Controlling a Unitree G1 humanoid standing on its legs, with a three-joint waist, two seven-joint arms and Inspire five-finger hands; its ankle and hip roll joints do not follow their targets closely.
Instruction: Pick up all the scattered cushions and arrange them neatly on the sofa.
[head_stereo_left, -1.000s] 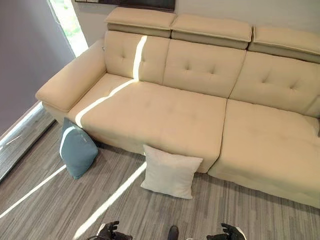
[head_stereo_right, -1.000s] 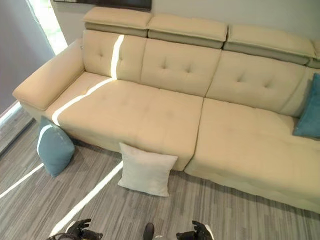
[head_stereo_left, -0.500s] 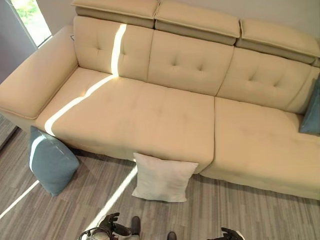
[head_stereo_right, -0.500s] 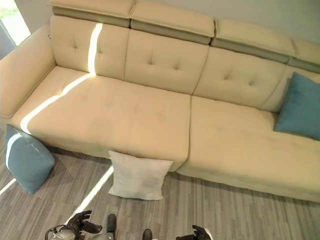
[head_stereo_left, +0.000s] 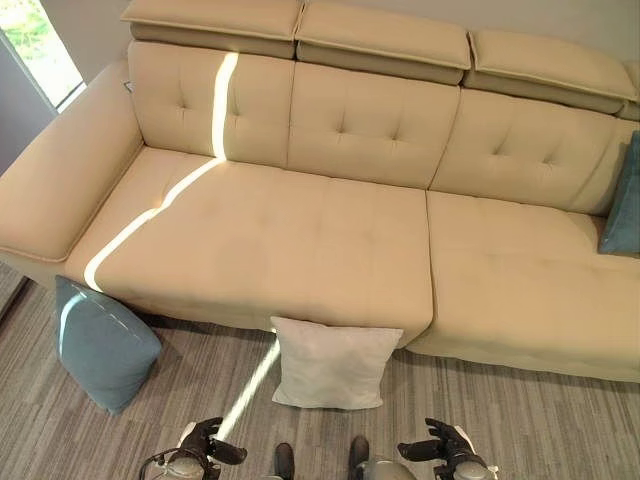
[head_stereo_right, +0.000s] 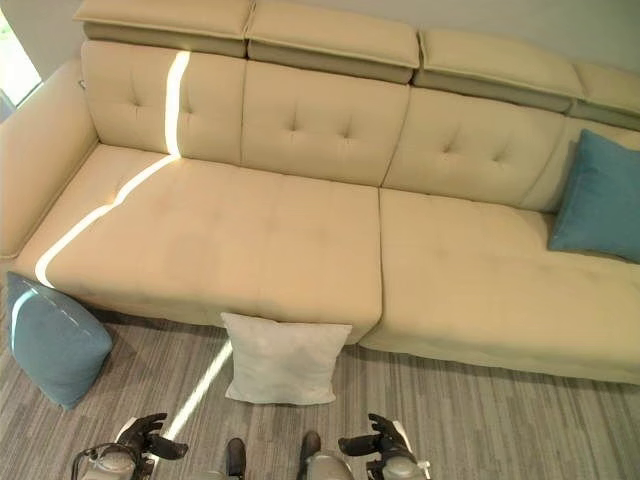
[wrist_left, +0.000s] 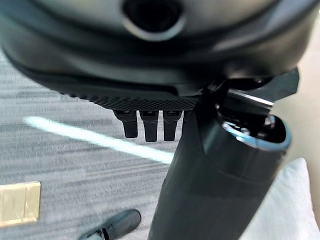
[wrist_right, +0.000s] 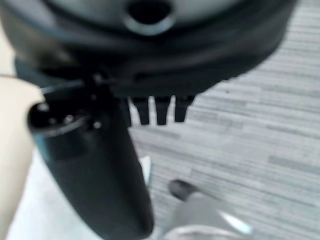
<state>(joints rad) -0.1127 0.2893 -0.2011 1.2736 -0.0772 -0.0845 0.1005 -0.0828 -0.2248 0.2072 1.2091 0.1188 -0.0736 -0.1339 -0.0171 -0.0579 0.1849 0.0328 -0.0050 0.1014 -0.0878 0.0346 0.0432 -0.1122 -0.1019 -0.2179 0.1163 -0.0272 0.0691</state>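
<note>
Both my left hand (head_stereo_left: 205, 447) and right hand (head_stereo_left: 445, 452) hang empty, fingers relaxed. The white cushion (head_stereo_left: 331, 363) leans against the sofa (head_stereo_left: 300, 240) front, the blue cushion (head_stereo_left: 100, 343) at its armrest corner. Both look light and squashy; I'd pinch a top corner or clasp both sides.

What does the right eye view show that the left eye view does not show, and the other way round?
The right eye view shows nearly the whole teal cushion leaning on the sofa's right backrest. The left eye view shows a wider part of the window beside the sofa's left armrest. Both share the beige sofa, the teal cushion on the floor by its left end, the white cushion propped against its front, and the left robot hand and right robot hand, both holding nothing.
</note>
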